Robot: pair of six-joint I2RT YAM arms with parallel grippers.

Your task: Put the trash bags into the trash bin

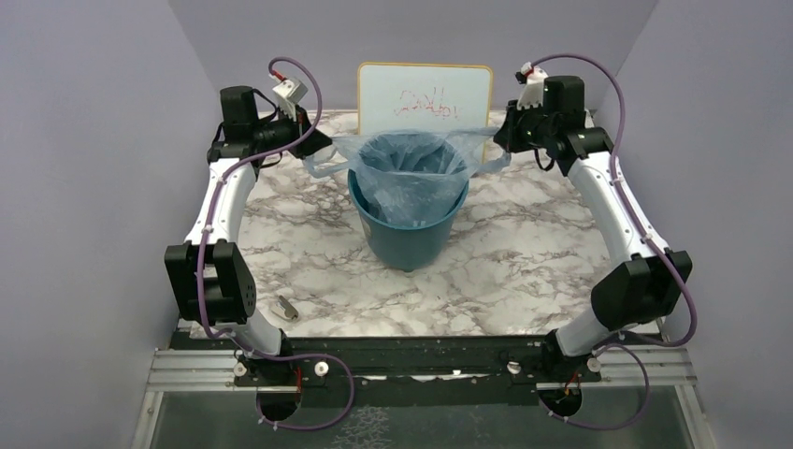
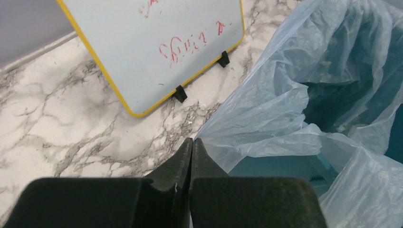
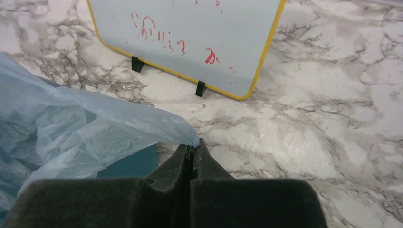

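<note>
Both tools, left [image 2: 191, 147] and right [image 3: 191, 151], pinch the trash bag [image 1: 411, 173] edges, its middle sagging inside the trash bin [image 1: 411, 238]

Bench [image 1: 524, 271] — white marble-pattern top with grey veining, enclosed by plain lilac walls. Standing on it: a teal-blue trash bin [image 1: 409, 238] near the centre, lined with a light-blue trash bag [image 1: 411, 168] spread over its rim; a yellow-framed whiteboard [image 1: 425, 98] with red scribbles, propped on small black feet at the far edge, behind the bin; a small grey-and-tan object [image 1: 286, 307] near the front left — too small to identify.
</note>
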